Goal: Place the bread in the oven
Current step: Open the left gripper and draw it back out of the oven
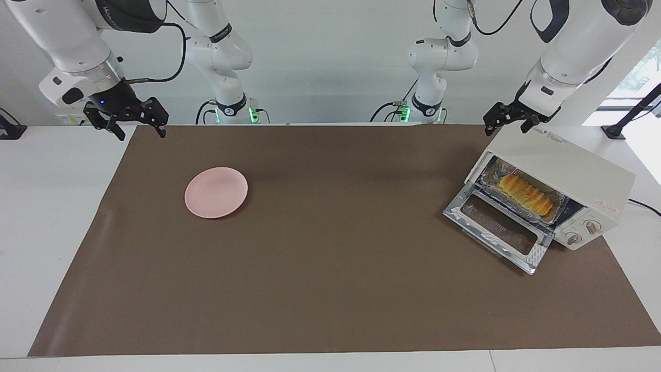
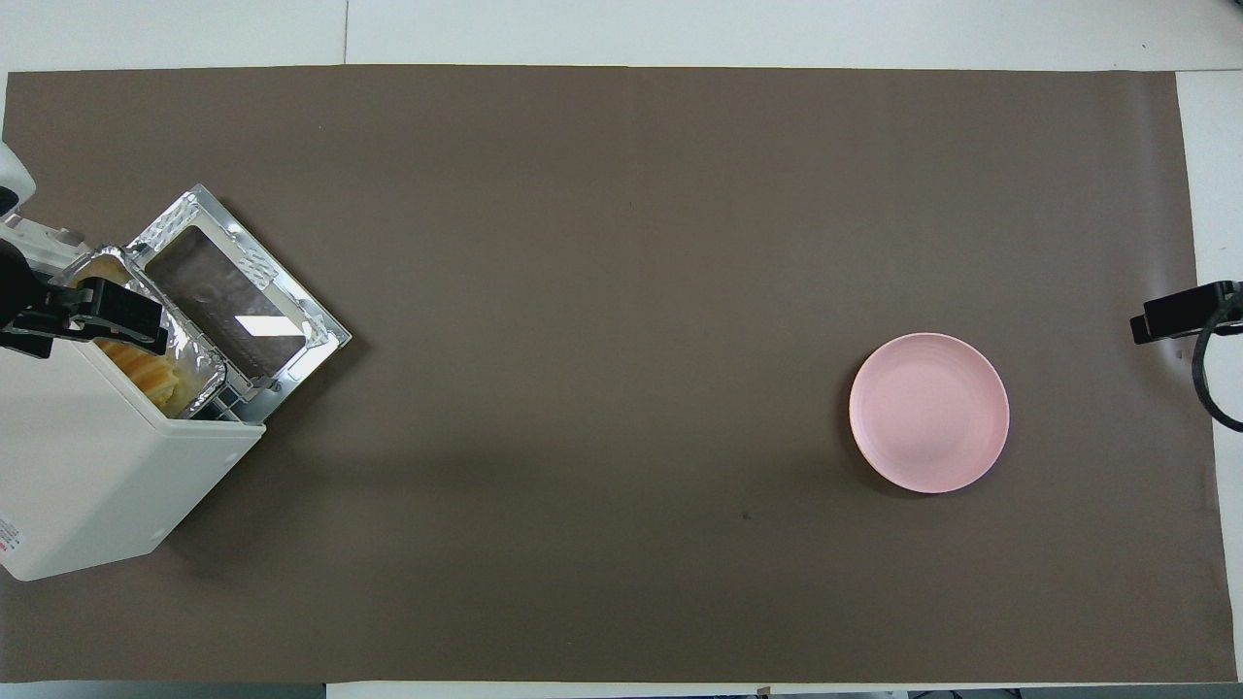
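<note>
The golden ridged bread (image 1: 524, 194) lies in a crinkled silver foil tray (image 1: 493, 178) on the rack inside the cream-white oven (image 1: 568, 165), at the left arm's end of the table. The oven's glass door (image 1: 498, 231) hangs open, flat on the mat. My left gripper (image 1: 507, 126) is open and empty, raised over the oven's top edge. In the overhead view it (image 2: 107, 313) covers part of the bread (image 2: 146, 367) and tray. My right gripper (image 1: 138, 130) is open and empty, raised over the middle of the mat's edge at the right arm's end, where that arm waits.
A round pink plate (image 1: 216, 192) sits bare on the brown mat (image 1: 330, 268), toward the right arm's end; it also shows in the overhead view (image 2: 929, 412). The oven's two knobs (image 1: 583, 232) face away from the robots.
</note>
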Tool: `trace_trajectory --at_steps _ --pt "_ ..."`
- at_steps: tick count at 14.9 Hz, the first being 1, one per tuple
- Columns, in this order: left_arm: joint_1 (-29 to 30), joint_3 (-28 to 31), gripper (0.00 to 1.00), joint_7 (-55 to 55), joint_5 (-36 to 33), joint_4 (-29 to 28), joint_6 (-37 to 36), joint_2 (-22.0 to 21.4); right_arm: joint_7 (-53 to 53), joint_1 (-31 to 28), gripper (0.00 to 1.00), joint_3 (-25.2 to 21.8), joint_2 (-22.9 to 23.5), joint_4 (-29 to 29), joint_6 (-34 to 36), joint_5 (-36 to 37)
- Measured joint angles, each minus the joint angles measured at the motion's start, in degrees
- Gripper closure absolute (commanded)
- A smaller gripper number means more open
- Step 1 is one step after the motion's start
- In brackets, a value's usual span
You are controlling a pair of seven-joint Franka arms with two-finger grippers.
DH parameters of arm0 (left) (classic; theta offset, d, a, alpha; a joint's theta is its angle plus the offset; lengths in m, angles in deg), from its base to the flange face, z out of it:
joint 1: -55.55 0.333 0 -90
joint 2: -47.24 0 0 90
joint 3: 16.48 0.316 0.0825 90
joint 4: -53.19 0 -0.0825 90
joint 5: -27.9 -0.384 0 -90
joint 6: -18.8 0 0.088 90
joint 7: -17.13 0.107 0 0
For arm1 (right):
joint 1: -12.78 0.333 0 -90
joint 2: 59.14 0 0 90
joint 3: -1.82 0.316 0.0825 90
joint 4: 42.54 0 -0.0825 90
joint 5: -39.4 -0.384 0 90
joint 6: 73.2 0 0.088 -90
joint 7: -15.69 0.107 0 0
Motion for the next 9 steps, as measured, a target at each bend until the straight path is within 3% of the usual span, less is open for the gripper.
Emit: trace_trajectory --at_steps 9 --pt "0.92 -0.08 0.00 0.24 -0.09 -2.82 3.23 -1.12 0.00 0.00 0.00 0.00 0.00 0.00 0.00 0.00"
